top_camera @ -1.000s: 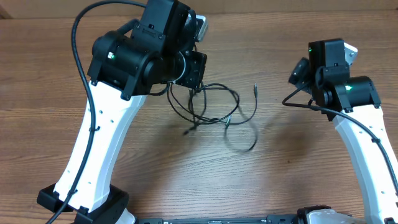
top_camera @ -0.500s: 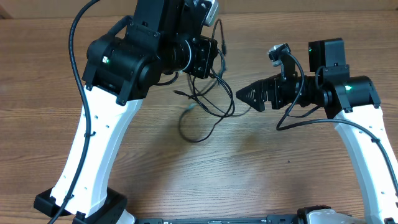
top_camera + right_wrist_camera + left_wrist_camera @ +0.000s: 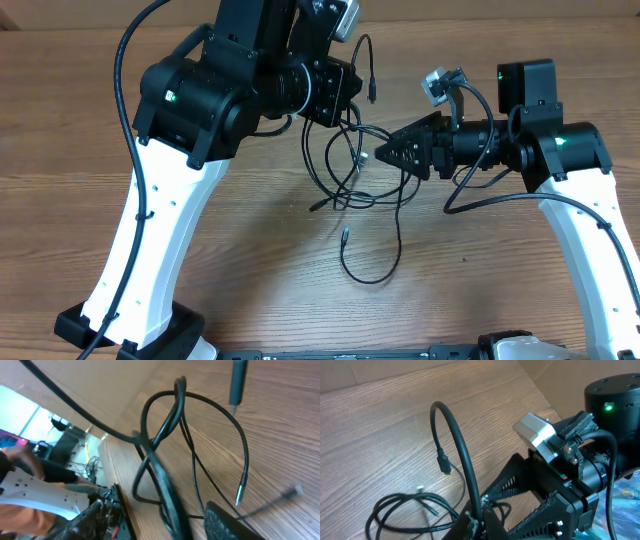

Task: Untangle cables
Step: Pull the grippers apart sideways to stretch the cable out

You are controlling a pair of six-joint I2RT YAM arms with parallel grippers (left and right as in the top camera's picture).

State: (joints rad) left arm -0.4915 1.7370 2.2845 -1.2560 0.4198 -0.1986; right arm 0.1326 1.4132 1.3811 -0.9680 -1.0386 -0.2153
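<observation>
One loop point(image 3: 372, 282) has dropped below the left fingers point(image 3: 464, 529), which clamp the cables point(image 3: 352, 170). Right fingers point(image 3: 400, 152) have arrived alongside, grip unclear. The tangle appears to be loosening.

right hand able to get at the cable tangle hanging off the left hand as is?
Probably yes. The right hand is open beside the cables hanging from the left hand; its wrist view shows strands between its fingers, nothing blocking.
</observation>
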